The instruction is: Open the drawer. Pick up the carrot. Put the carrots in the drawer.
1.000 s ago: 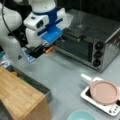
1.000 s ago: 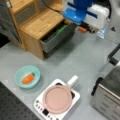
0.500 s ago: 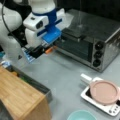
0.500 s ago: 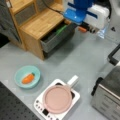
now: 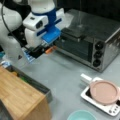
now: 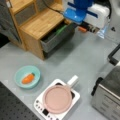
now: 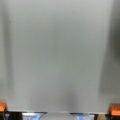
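Drawer (image 6: 58,37) is pulled out from the smooth bamboo cabinet (image 6: 40,21), a green vegetable (image 6: 60,29) inside. Stubby orange carrot (image 6: 27,78) lies in the round teal bowl (image 6: 18,73), well apart from the gripper (image 6: 86,28), which hovers wide open over grey table (image 6: 82,60), holding nothing. Nothing has shifted since 0.5 s ago.

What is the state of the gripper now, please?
Gripper: open, holding nothing, above the grey table beside the open drawer. The carrot lies in the teal bowl.
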{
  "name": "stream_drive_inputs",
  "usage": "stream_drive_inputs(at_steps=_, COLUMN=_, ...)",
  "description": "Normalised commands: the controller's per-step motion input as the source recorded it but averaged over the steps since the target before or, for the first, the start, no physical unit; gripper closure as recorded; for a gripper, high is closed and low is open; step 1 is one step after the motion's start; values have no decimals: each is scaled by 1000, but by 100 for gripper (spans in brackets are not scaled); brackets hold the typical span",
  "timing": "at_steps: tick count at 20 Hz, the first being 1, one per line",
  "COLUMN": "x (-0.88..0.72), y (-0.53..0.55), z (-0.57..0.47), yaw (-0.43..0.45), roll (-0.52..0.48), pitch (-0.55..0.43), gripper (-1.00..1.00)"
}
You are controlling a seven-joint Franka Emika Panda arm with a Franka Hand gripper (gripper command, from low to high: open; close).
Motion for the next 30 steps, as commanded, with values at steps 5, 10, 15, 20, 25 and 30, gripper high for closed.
stream_drive_inputs(at_steps=5, x=-102, y=-368, z=-236, yaw=97, roll=60, pitch=-38, gripper=-100)
stream_drive_inputs(at_steps=10, x=-26, y=-325, z=-175, yaw=109, roll=41, pitch=-52, gripper=-100)
stream_drive_inputs(at_steps=15, x=-3, y=-210, z=-196, yaw=110, roll=-2, pitch=-83, gripper=-100)
stream_drive_inputs(at_steps=20, x=-44, y=-230, z=-247, yaw=137, roll=-49, pitch=-99, gripper=-100)
stream_drive_inputs(at_steps=25, x=-45, y=-318, z=-199, yaw=156, roll=-66, pitch=-90, gripper=-100)
stream_drive_inputs(at_steps=30, x=-8, y=-319, z=-78, yaw=151, roll=-48, pitch=-62, gripper=-100)
